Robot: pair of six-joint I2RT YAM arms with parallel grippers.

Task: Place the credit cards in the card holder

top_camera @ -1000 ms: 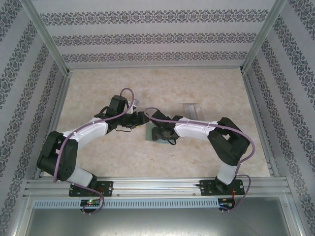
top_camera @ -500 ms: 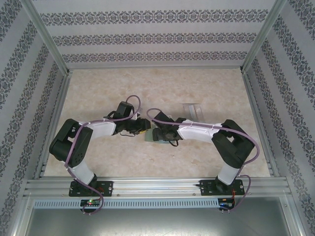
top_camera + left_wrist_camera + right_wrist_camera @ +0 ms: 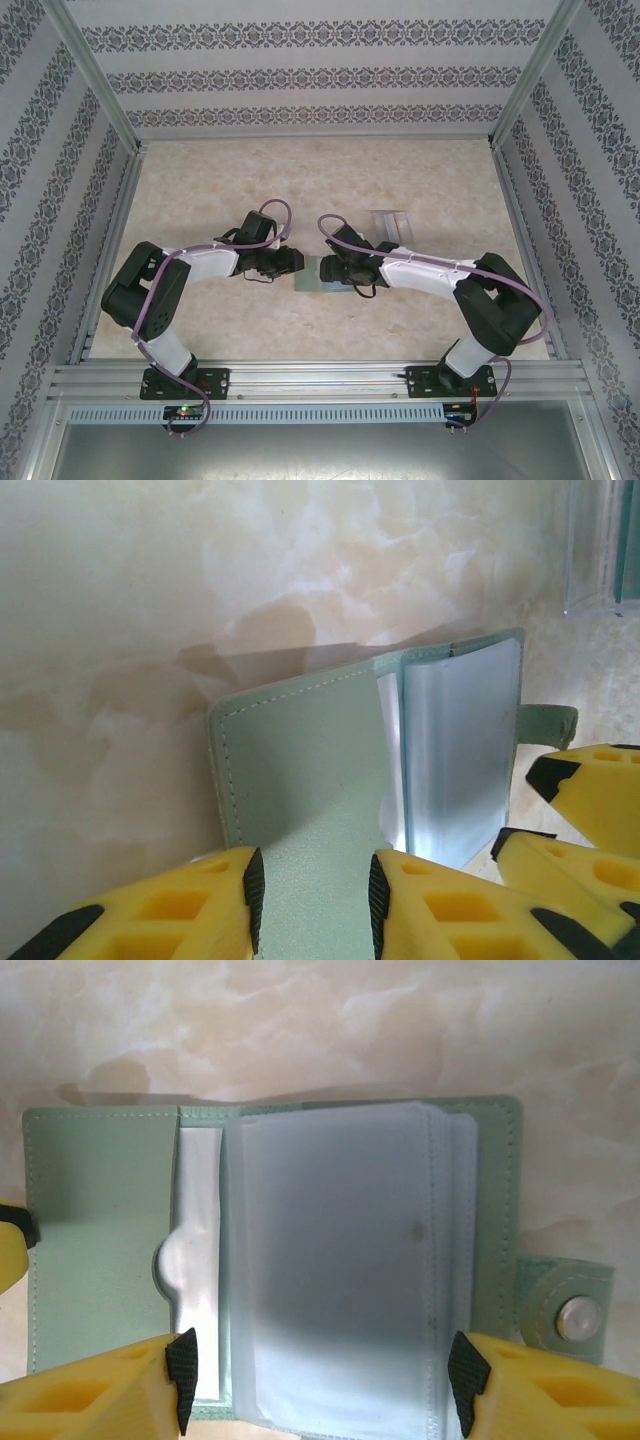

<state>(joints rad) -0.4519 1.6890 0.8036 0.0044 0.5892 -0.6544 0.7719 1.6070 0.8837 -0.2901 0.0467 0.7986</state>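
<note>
The sage-green card holder (image 3: 318, 272) lies open and flat on the table between both grippers. In the right wrist view its clear plastic sleeves (image 3: 340, 1260) are fanned over the right half, and the snap tab (image 3: 575, 1315) sticks out at the right. A pale card (image 3: 200, 1220) sits in the left pocket behind a thumb notch. My right gripper (image 3: 320, 1375) is open wide, its pads straddling the sleeves. My left gripper (image 3: 312, 885) is open over the left flap (image 3: 300, 760), whose green face runs between its pads. No card is held.
A clear plastic stand (image 3: 388, 222) sits just behind the right gripper, also at the top right of the left wrist view as the clear stand (image 3: 600, 550). The right gripper's yellow fingers (image 3: 590, 780) are close beside the left gripper. Marbled tabletop (image 3: 330, 180) spreads all around, with patterned walls.
The left arm folded its elbow in and brought its gripper to the case's left edge. The right gripper drew back to the right, uncovering the open card holder.
</note>
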